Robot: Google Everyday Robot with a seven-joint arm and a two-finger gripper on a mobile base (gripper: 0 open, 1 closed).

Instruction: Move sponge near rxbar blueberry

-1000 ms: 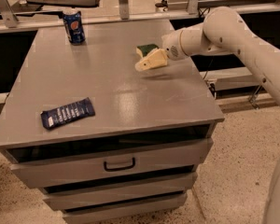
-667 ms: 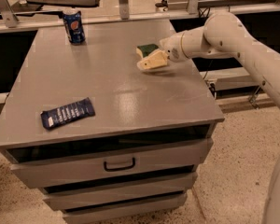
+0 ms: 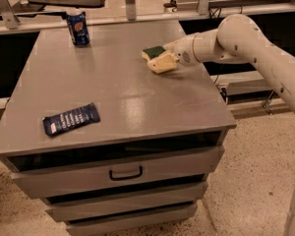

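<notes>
Camera view, front left: rxbar blueberry (image 3: 71, 119) flat on the table (image 3: 137, 102), long axis roughly left-right.
Bearing: the bar lies front-left of my grip, well apart.
Back right: my gripper (image 3: 171, 57) closing on the tilted sponge (image 3: 157, 60).
Back left: upright soda can (image 3: 77, 28).

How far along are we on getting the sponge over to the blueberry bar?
Done: the gripper is at the sponge, on the far right of the table. In hand: securing it; I cannot tell whether it is gripped. Left: the whole carry to the blue bar, which lies near the front left corner.
</notes>
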